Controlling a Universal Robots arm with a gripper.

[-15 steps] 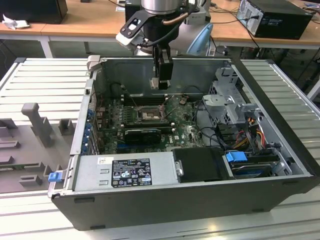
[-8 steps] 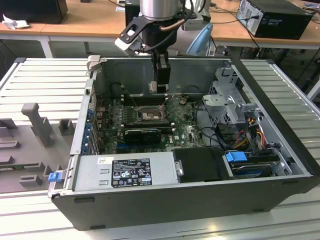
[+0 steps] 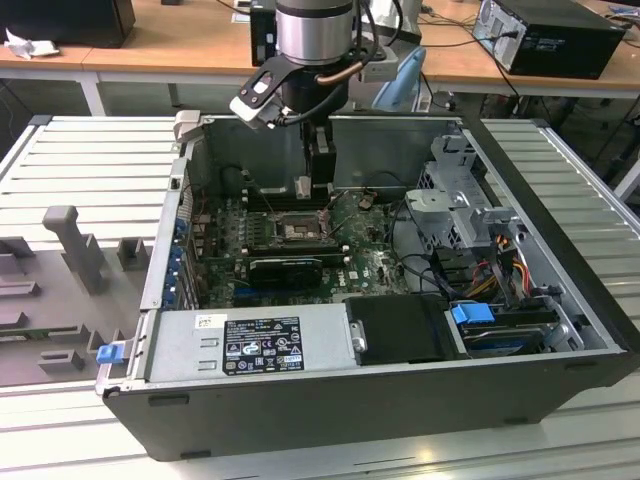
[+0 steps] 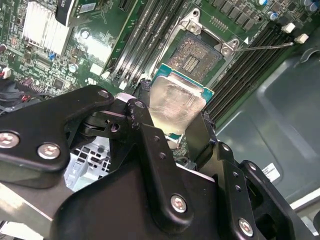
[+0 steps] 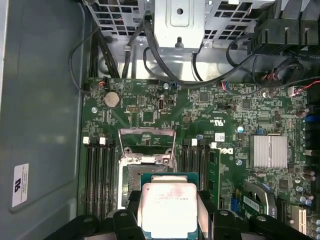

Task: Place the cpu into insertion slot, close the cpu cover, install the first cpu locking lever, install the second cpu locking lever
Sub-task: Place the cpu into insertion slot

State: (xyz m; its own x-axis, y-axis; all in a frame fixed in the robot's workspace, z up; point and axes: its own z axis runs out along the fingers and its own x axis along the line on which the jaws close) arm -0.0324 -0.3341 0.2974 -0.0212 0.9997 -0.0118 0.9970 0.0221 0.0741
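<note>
An open computer case [image 3: 380, 400] is seen lying on its side, green motherboard [image 3: 370, 255] facing up. The arm is reached down into it from above, with the gripper [image 3: 305, 183] over the board's middle.

The insertion slot [image 5: 131, 172] is bare: pale contact field exposed, silvery metal frame around it, long memory slots [image 5: 97, 175] flanking both sides. The cpu cover [image 5: 145, 160] is swung open and stands on the slot's far side from the gripper, so nothing lies across the socket.

The gripper [image 5: 169, 210] is clenched on the cpu [image 5: 169, 202], one finger on each of two opposite edges and the silvery face turned toward the cameras. The cpu [image 4: 175, 105] is held clear of the board, not seated.

Key relation: the slot [image 4: 192, 57] lies beneath and just beyond the fingertips. The chip's leading edge overlaps the socket's near edge in both wrist views. Chip edges are judged roughly square to the socket frame; an exact match cannot be told.
</note>
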